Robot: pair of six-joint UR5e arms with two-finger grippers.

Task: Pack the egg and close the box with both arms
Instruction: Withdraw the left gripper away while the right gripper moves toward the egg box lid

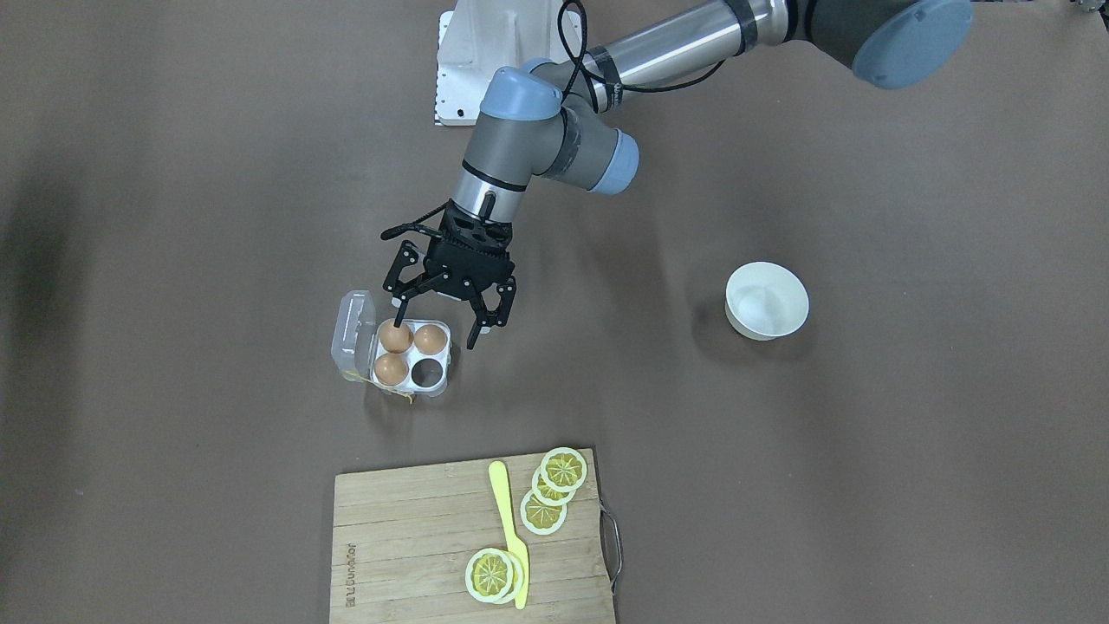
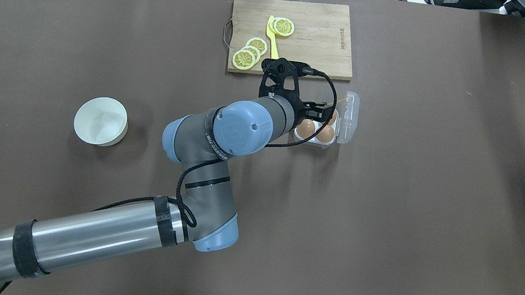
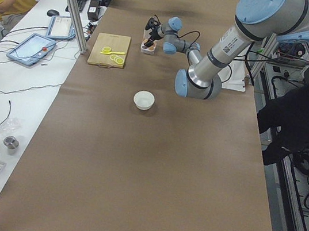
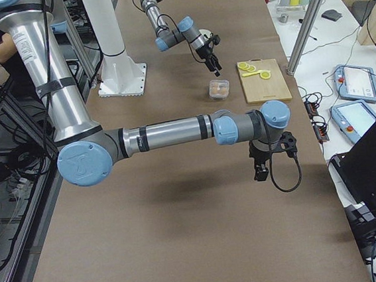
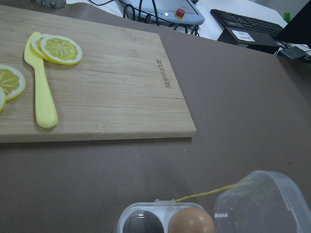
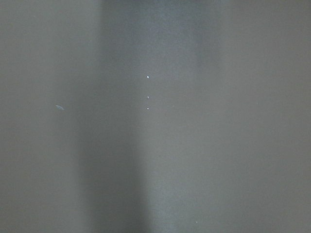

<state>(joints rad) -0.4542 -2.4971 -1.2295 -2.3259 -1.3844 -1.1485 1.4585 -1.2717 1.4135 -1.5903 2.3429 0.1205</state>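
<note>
The left tool (image 1: pixel 436 334) hangs over the box (image 1: pixel 440 388) with its fingers spread wide and nothing held. The egg (image 1: pixel 431 338) sits in a cell right between the two fingertips. One fingertip overlaps a second egg (image 1: pixel 396 336) in the front-facing view, and no view settles whether it touches. A third egg (image 1: pixel 391 369) fills a cell in the row just past the tool, away from the robot. Beside it the fourth cell (image 1: pixel 426 373) is empty. The overhead view hides that cell under the tool's body, while the left wrist view shows it dark beside the third egg. The lid (image 1: pixel 353 325) stands open on the box's side towards the robot's right. The wrist and front views show the yellow string (image 5: pixel 209 193) clearly, running out from the hinge. Farther past the tool lies a wooden cutting board (image 1: pixel 407 520) with lemon slices (image 1: pixel 563 469) and a yellow knife (image 1: pixel 507 520). Well apart, towards the robot's left, is a white bowl (image 1: pixel 767 300) on the brown table (image 1: pixel 866 477). The right tool (image 4: pixel 261 174) shows only in the right side view, above bare table far from the box. Whether its fingers are apart cannot be told; its wrist view shows only table.
</note>
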